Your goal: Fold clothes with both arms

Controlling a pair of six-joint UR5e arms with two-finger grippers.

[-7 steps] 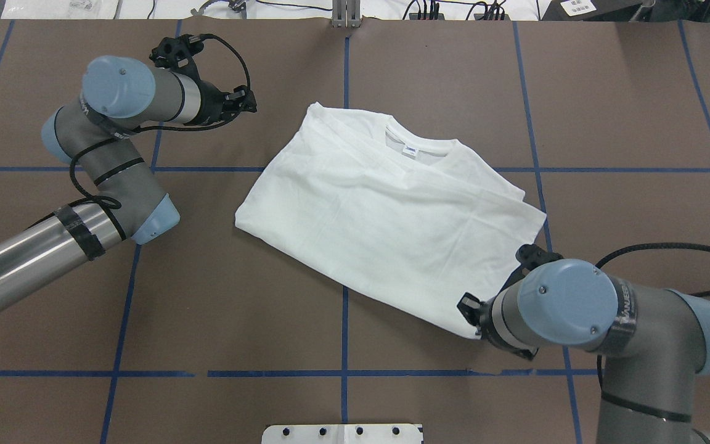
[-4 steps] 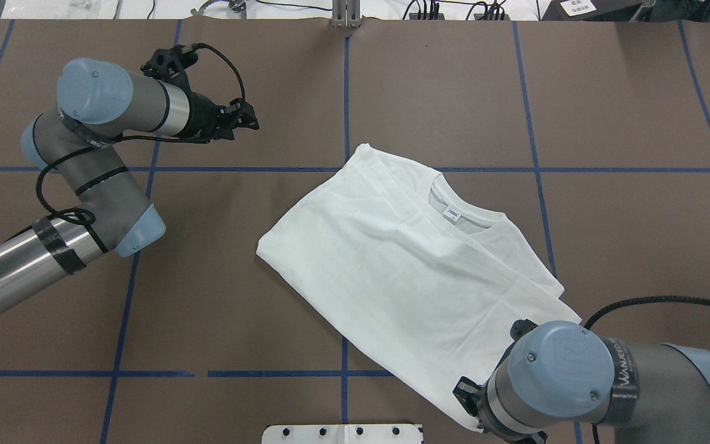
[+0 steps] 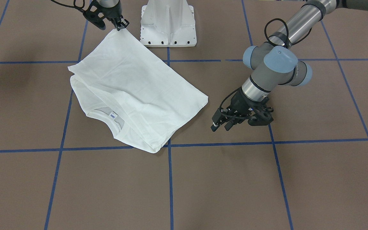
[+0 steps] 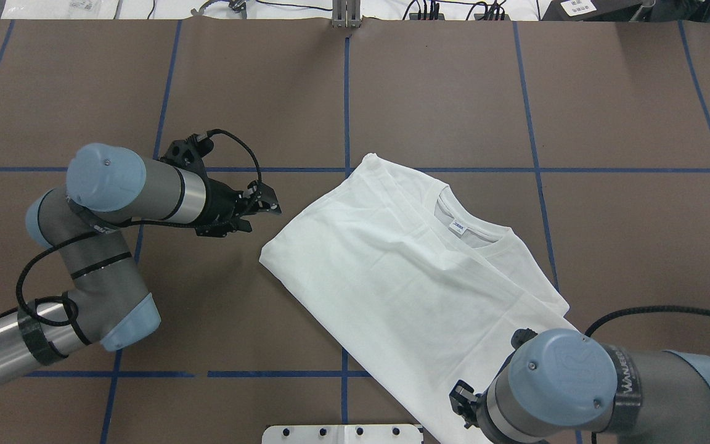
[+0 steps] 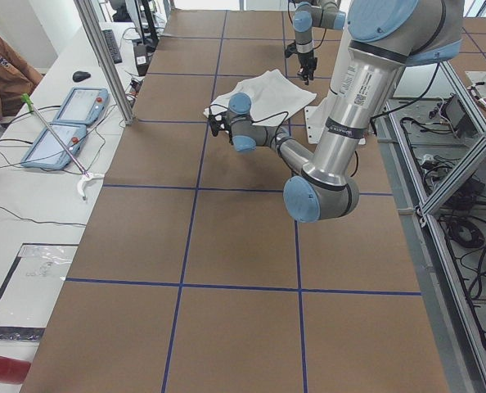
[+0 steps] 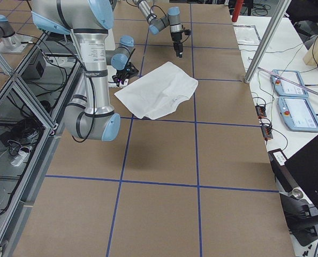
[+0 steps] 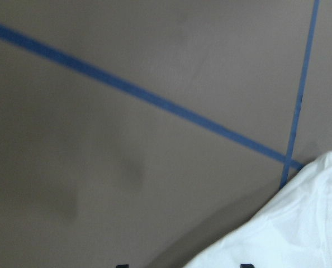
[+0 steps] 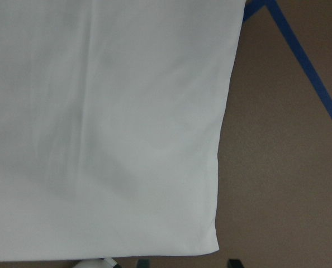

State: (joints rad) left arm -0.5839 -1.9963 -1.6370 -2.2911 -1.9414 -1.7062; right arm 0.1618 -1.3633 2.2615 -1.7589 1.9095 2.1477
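left gripper [image 3: 221, 126] spread, empty near t-shirt [image 3: 133, 83]; right gripper [image 3: 120, 25] spread at its corner.

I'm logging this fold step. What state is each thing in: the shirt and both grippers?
white T-shirt: folded into a flat rectangle, collar and neck label showing, lying on the table.
left gripper: open, empty, near a shirt corner, not touching.
right gripper: jaws look apart, at the shirt corner by the pedestal.
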